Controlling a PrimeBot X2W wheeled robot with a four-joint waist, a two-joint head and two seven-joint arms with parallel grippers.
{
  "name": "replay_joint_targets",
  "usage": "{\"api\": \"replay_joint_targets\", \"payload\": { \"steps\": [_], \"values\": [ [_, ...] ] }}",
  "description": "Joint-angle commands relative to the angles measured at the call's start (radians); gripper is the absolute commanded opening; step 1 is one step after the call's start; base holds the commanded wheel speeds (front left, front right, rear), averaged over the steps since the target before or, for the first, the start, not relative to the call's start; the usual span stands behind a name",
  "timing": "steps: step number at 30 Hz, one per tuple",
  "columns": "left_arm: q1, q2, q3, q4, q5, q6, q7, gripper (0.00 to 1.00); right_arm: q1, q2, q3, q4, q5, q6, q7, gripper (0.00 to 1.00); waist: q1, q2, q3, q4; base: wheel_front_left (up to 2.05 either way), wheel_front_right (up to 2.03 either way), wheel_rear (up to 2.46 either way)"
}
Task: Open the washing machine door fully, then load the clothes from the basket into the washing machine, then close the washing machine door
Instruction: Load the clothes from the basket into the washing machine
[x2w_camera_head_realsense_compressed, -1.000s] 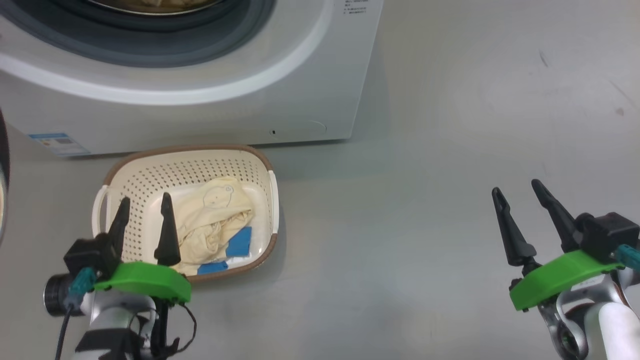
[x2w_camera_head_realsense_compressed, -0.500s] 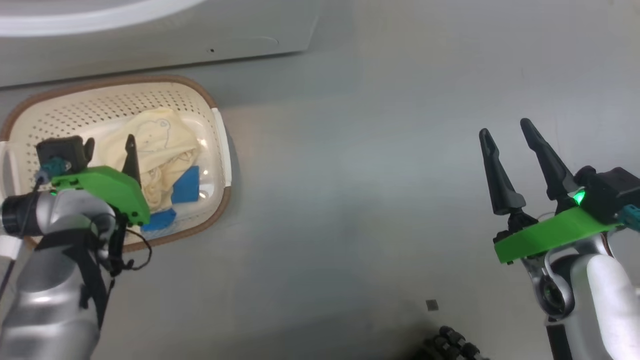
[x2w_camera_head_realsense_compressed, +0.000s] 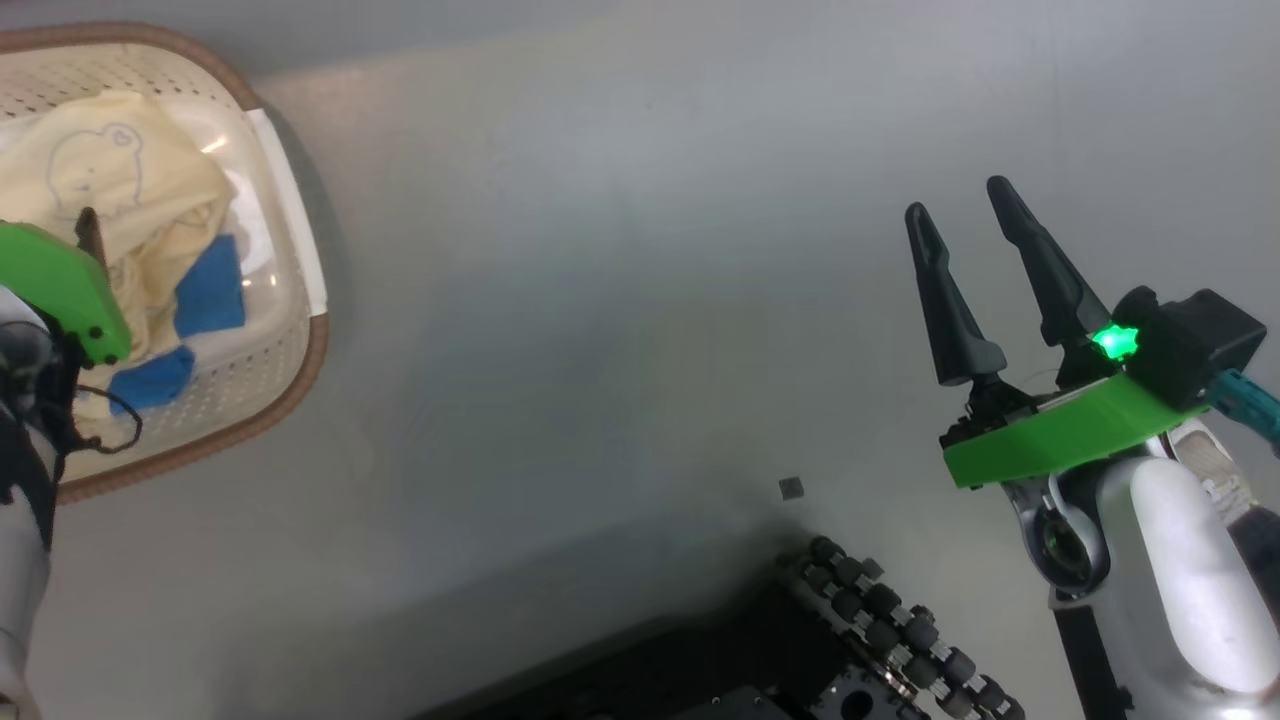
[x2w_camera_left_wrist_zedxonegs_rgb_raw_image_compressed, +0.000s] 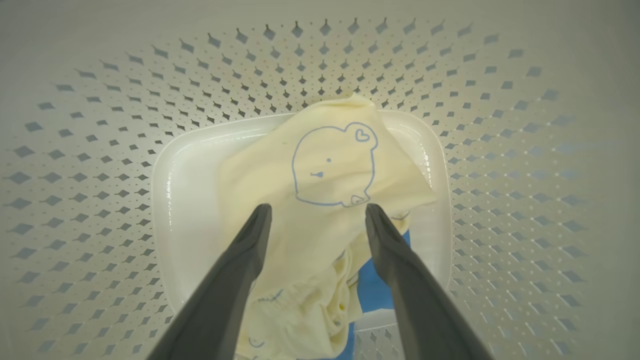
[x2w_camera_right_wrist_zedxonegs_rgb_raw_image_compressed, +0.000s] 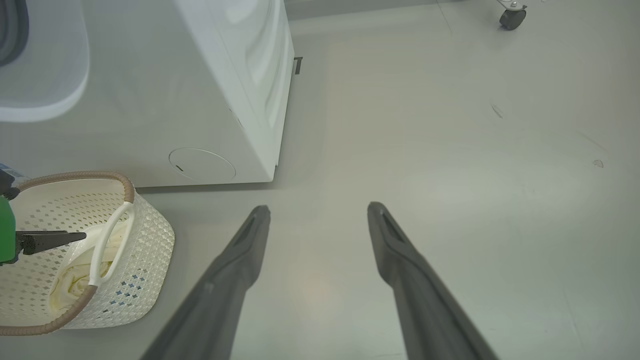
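Observation:
The cream basket (x2w_camera_head_realsense_compressed: 296, 262) with a brown rim stands on the floor at the head view's upper left. In it lie the clothes: cream-yellow fabric (x2w_camera_left_wrist_zedxonegs_rgb_raw_image_compressed: 330, 165) with a blue-outlined cartoon, and blue cloth (x2w_camera_left_wrist_zedxonegs_rgb_raw_image_compressed: 372, 292) under it. My left gripper (x2w_camera_left_wrist_zedxonegs_rgb_raw_image_compressed: 317, 207) is open inside the basket, its fingers straddling the cream fabric just above it; one fingertip (x2w_camera_head_realsense_compressed: 90, 225) shows in the head view. My right gripper (x2w_camera_head_realsense_compressed: 957, 202) stands open and empty over bare floor, far right of the basket. The washing machine (x2w_camera_right_wrist_zedxonegs_rgb_raw_image_compressed: 210, 100) stands behind the basket (x2w_camera_right_wrist_zedxonegs_rgb_raw_image_compressed: 145, 240). The washing machine door is out of view.
The washer's round lower hatch (x2w_camera_right_wrist_zedxonegs_rgb_raw_image_compressed: 201, 164) faces the basket. My own dark wheeled base (x2w_camera_head_realsense_compressed: 880, 620) shows at the head view's bottom edge, with a small dark speck (x2w_camera_head_realsense_compressed: 791, 488) on the grey floor beside it. A caster wheel (x2w_camera_right_wrist_zedxonegs_rgb_raw_image_compressed: 510, 17) stands far off.
The head camera has swung down and right, so the washer has left its view. My left gripper has lowered into the basket over the cream fabric. The right gripper stays open.

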Motion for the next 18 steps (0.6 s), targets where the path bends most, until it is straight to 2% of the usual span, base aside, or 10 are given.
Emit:
{"api": "replay_joint_targets", "payload": {
  "steps": [1,6,11,18],
  "values": [
    [-0.017,0.056,0.024,0.006,-0.004,-0.004,0.015,1.00,0.007,-0.010,0.027,-0.021,0.011,0.000,-0.015,1.00,-0.0002,0.0001,0.073,-0.035,0.00,0.00,0.00],
    [-0.079,0.093,0.003,0.051,0.007,-0.022,0.080,1.00,-0.007,-0.010,0.051,-0.022,0.024,0.000,-0.030,1.00,-0.0002,0.0001,0.130,-0.052,0.00,0.00,0.00],
    [-0.119,0.106,-0.015,0.089,0.013,-0.023,0.154,1.00,-0.004,-0.010,0.053,-0.023,0.025,0.000,-0.037,1.00,-0.0002,0.0001,0.154,-0.051,0.00,0.00,0.00],
    [-0.158,0.080,-0.034,0.123,0.017,0.041,0.292,1.00,0.022,-0.010,0.034,-0.044,0.019,0.000,-0.022,1.00,-0.0002,0.0001,0.167,-0.030,0.00,0.00,0.00]
  ]
}}
